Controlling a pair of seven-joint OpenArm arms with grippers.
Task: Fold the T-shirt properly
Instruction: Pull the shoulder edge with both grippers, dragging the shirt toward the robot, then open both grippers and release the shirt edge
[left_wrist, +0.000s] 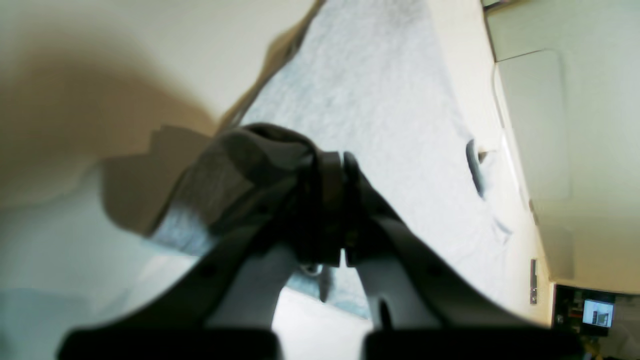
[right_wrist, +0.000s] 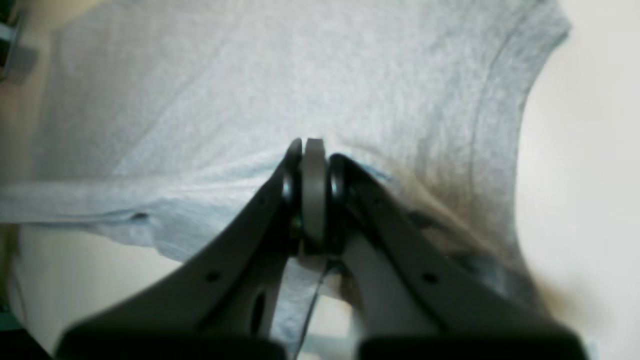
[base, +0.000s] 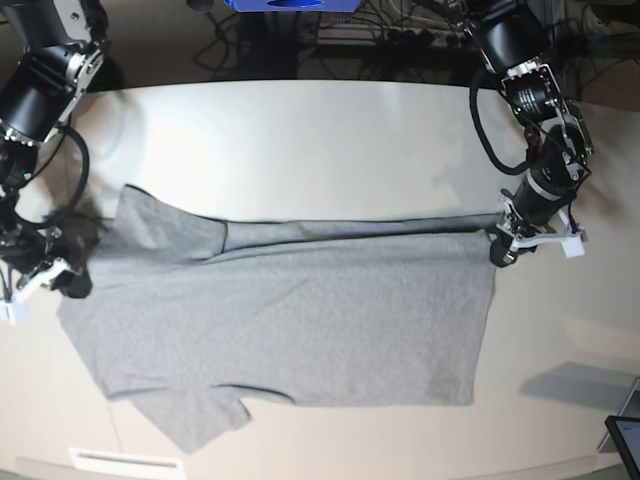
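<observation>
T-shirt (base: 290, 320) spread flat on pale surface (base: 300, 140), plain grey side up, far portion folded over toward near side, fold line running across width. One sleeve at near edge, other at far corner by right arm. Left pincer (left_wrist: 343, 165) clamped on T-shirt edge, dark bunched cloth wrapped over its tips. Right pincer (right_wrist: 315, 165) clamped on T-shirt near curved sleeve hem, thin fold of cloth between tips. Both pincers raised at opposite ends of fold

Bare table (base: 300, 140) lies open beyond the T-shirt (base: 290, 330).
</observation>
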